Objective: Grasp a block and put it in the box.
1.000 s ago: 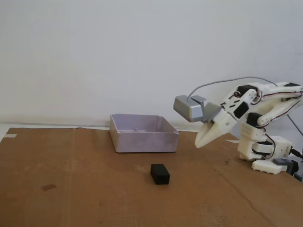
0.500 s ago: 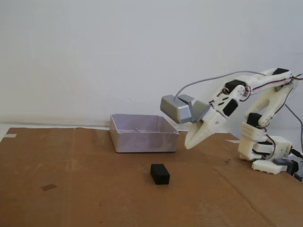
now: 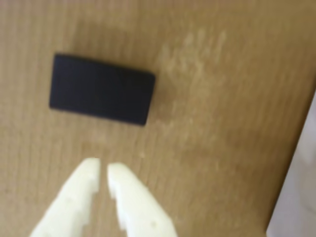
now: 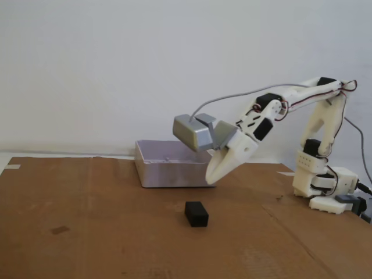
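A black rectangular block (image 3: pixel 102 96) lies on the brown cardboard surface; in the fixed view it (image 4: pixel 196 214) sits in the middle foreground. My white gripper (image 3: pixel 102 170) enters the wrist view from the bottom, its fingertips nearly together with only a thin gap, holding nothing. In the fixed view the gripper (image 4: pixel 211 178) hangs in the air above and slightly right of the block, in front of the white box (image 4: pixel 168 163).
The box stands open at the back of the cardboard sheet (image 4: pixel 87 232). The arm's white base (image 4: pixel 325 189) stands at the right. The box's side (image 3: pixel 291 163) shows at the right of the wrist view.
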`<state>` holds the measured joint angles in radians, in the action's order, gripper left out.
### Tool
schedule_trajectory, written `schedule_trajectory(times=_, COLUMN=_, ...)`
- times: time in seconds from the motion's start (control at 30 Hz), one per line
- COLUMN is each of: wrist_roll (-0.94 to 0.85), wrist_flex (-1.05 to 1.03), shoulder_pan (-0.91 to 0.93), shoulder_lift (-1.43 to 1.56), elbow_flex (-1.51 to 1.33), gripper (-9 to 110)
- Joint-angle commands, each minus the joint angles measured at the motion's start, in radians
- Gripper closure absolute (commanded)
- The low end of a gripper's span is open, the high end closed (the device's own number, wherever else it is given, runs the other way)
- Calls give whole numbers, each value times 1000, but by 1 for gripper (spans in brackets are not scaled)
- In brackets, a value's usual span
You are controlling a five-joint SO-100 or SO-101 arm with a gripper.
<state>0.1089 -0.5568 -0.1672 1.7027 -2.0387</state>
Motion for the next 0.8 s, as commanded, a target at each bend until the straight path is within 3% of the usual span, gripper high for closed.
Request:
schedule_trajectory(times=0.0, wrist_roll=9, wrist_flex=51, shoulder_pan=-12, shoulder_lift=-11, elbow_flex=190, gripper=101)
schedule_trajectory(times=0.77, wrist_roll=143, wrist_flex=37, shoulder_pan=-35, shoulder_lift=-112, elbow_flex=267, gripper=101)
